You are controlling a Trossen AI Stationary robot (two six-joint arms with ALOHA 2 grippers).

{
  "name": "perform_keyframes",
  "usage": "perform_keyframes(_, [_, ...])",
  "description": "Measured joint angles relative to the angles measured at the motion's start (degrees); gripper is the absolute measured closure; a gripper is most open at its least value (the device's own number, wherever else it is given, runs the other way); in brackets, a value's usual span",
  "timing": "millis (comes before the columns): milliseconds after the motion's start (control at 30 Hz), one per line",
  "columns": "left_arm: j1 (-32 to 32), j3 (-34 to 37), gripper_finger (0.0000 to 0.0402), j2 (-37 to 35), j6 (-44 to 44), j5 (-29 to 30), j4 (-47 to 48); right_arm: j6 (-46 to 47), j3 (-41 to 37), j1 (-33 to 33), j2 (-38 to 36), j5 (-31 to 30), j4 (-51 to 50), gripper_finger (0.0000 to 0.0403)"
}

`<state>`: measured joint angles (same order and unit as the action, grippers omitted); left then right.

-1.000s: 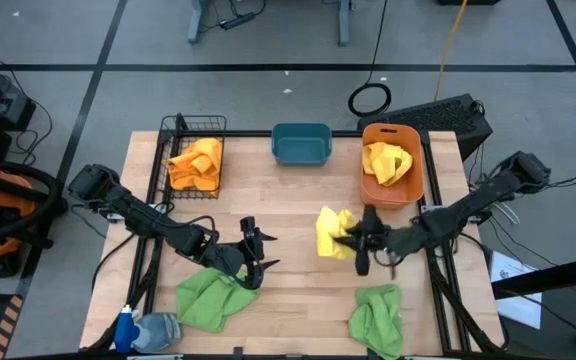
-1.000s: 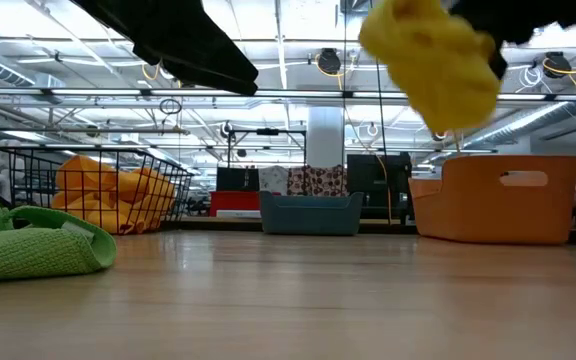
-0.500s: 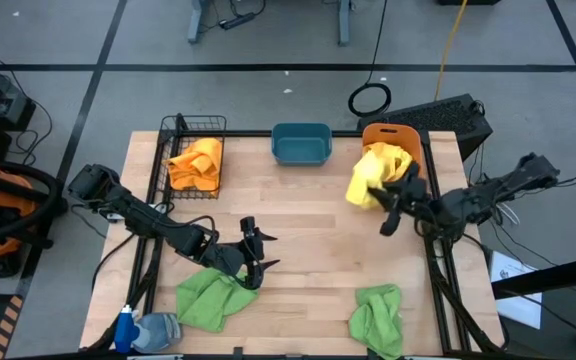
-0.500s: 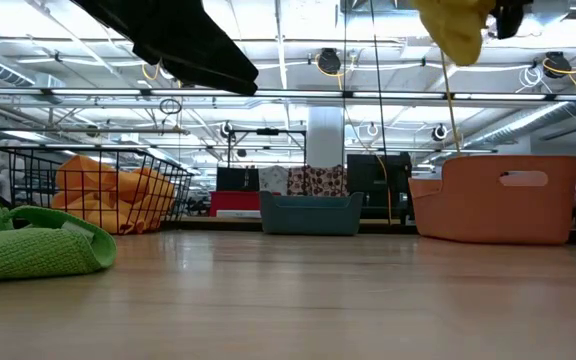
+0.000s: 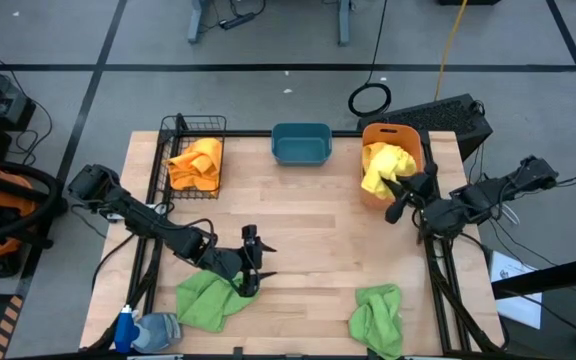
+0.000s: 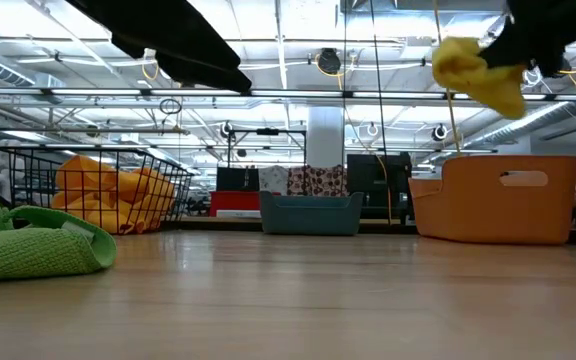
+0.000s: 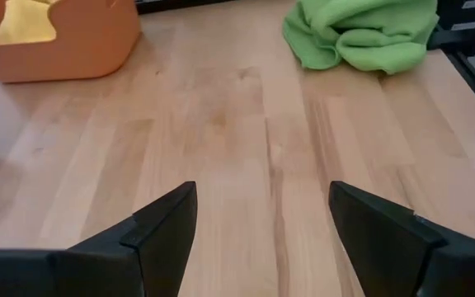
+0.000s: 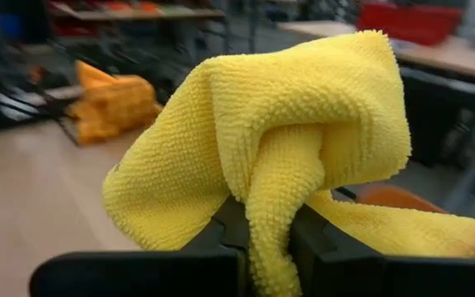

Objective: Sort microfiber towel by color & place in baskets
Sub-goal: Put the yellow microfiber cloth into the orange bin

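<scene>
From above, the right gripper point(image 5: 400, 196) hangs at the near rim of the orange bin point(image 5: 415, 186), which sits at about 2 o'clock on the wooden table point(image 5: 308, 230). It is clamped on a yellow microfiber towel point(image 5: 378, 181), held over the bin where another yellow towel point(image 5: 388, 157) already lies. The teal tub point(image 5: 301, 144) at 12 o'clock looks empty, and the black wire basket point(image 5: 180, 127) at 10 o'clock holds orange towels point(image 5: 196, 163). Two green towels wait on the near side: one point(image 5: 208, 299) at 7 o'clock and one point(image 5: 377, 316) at 5 o'clock. The left gripper point(image 5: 252, 262) hovers beside the 7 o'clock green towel, fingers spread and carrying nothing.

At table height, the yellow towel point(image 6: 480, 75) dangles above the orange bin point(image 6: 498, 198), well clear of its rim. The wire basket point(image 6: 88, 190) with its orange towels point(image 6: 108, 195) stands at 9 o'clock, a green towel point(image 6: 33, 245) in front of it.

The left wrist camera shows the left fingers point(image 7: 159, 235) parted over bare wood, with a green towel point(image 7: 361, 33) and the orange bin point(image 7: 64, 41) farther off.

The right wrist camera shows the yellow towel point(image 8: 287, 140) bunched and pinched between the closed right fingers point(image 8: 328, 247).

The step in hand looks like the drop. To do it well, the towel's hanging bulk should be carried fully inside the bin's walls and lowered before the fingers part, so no corner drapes over the rim
</scene>
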<state>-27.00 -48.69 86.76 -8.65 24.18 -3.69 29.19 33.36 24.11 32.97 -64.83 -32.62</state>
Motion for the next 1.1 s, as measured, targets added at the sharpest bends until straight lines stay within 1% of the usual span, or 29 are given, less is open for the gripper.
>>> perform_keyframes(133, [-0.14,0.0,0.0121,0.0,-0.3,0.04,-0.27,9.22,0.0,-2.74,0.04,-0.18,-10.63,0.0378])
perform_keyframes(200, [-0.14,0.0,0.0121,0.0,-2.35,0.0,0.27,14.15,-0.01,-4.73,0.11,-0.34,-15.61,0.0378])
perform_keyframes(333, [-1.09,0.0,0.0121,0.0,-6.06,-2.51,4.52,20.72,-1.33,-8.54,0.5,-0.86,-20.96,0.0378])
perform_keyframes(433, [-3.13,0.0,0.0121,0.0,-8.48,-4.59,7.56,22.05,-3.36,-10.57,0.89,-0.57,-18.93,0.0378])
perform_keyframes(567, [-5.71,0.0,0.0121,0.0,-13.01,-4.8,10.47,21.94,-6.88,-13.31,1.93,1.75,-15.7,0.0378])
perform_keyframes(733, [-8.82,0.0,0.0121,-0.02,-15.75,-4.83,11.0,20.49,-11.27,-17.01,3.35,5.91,-10.54,0.0378])
perform_keyframes(900, [-10.66,0.0,0.0121,-0.02,-16.61,-4.78,11.34,19.26,-13.73,-20.3,4.4,9.72,-6.84,0.0377])
perform_keyframes(1000, [-11.11,0.0,0.0121,-0.02,-16.88,-4.79,11.67,18.3,-13.9,-21.7,5.17,11.3,-4.44,0.0369])
perform_keyframes(1100, [-11.01,0.0,0.0121,-0.02,-18.07,-4.75,12.0,15.35,-13.89,-23.3,6.11,15.32,-0.07,0.0348])
